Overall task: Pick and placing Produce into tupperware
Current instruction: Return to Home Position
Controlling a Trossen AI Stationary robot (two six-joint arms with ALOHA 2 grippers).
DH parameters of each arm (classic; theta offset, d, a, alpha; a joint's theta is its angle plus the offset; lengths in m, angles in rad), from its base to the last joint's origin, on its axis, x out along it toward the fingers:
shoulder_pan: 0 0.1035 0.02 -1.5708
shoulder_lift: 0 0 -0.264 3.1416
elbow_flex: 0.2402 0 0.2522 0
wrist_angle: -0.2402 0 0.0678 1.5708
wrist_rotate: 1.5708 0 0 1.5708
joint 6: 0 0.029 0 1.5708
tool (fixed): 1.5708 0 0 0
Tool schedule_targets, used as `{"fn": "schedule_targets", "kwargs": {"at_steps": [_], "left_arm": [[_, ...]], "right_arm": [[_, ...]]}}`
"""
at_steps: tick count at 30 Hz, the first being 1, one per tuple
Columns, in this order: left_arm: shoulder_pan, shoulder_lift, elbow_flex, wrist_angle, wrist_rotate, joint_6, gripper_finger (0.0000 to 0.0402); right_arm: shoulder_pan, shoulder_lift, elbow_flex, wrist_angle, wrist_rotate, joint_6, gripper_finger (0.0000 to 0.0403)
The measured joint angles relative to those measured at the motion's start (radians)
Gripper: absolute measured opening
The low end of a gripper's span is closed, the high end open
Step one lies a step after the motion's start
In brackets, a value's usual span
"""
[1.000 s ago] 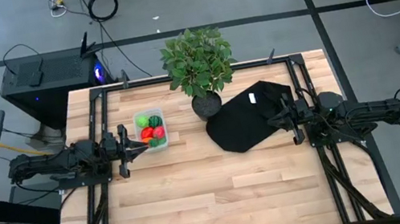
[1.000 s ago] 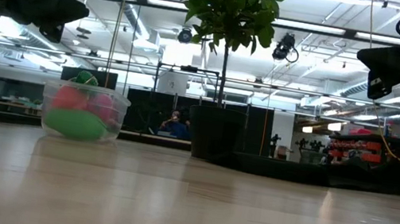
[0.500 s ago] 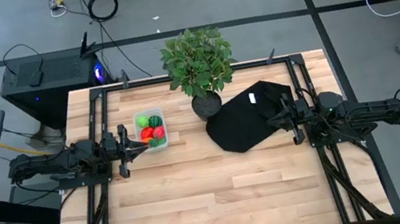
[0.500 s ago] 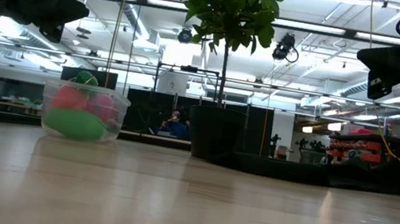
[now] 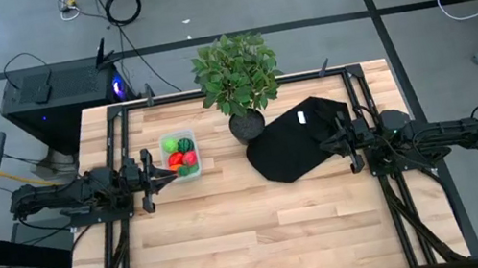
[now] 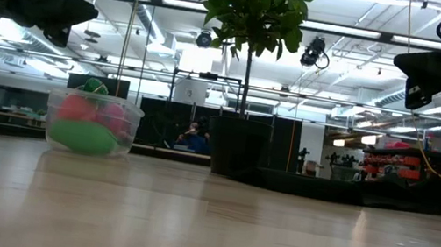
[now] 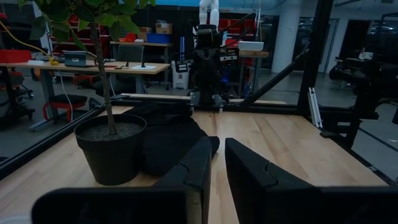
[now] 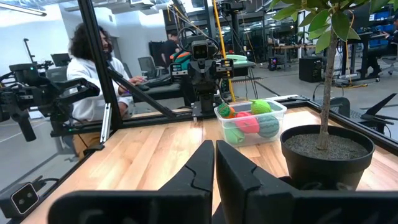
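Nothing moved | produce (image 5: 180,154) part-hidden inside tupperware (image 5: 165,139) | left end effector (image 5: 168,172) narrow, empty | right end effector (image 5: 325,146) closed, empty

**Right wrist: fingers together, tub of produce ahead**

The right gripper (image 8: 214,163) has its two dark fingers (image 8: 194,167) pressed together, holding nothing, above the wooden counter (image 8: 149,152). Ahead stands the clear tupperware (image 8: 251,121), holding the produce (image 8: 247,121): green, pink-red and dark green striped pieces. Near it is a black pot (image 8: 325,158) of soil with a thin plant stem. At the counter's far edge the other arm (image 8: 200,71) faces this way. Beyond the counter, a person in a white top (image 8: 93,81) sits.
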Motion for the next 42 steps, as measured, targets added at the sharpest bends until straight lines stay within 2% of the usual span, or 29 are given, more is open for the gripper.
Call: {"fn": "schedule_targets", "kwargs": {"at_steps": [12, 42], "left_arm": [[0.0, 0.0, 0.0, 0.0, 0.0, 0.0, 0.0064], [0.0, 0.0, 0.0, 0.0, 0.0, 0.0, 0.0053]], "right_arm": [[0.0, 0.0, 0.0, 0.0, 0.0, 0.0, 0.0023], [0.0, 0.0, 0.0, 0.0, 0.0, 0.0, 0.0023]]}}
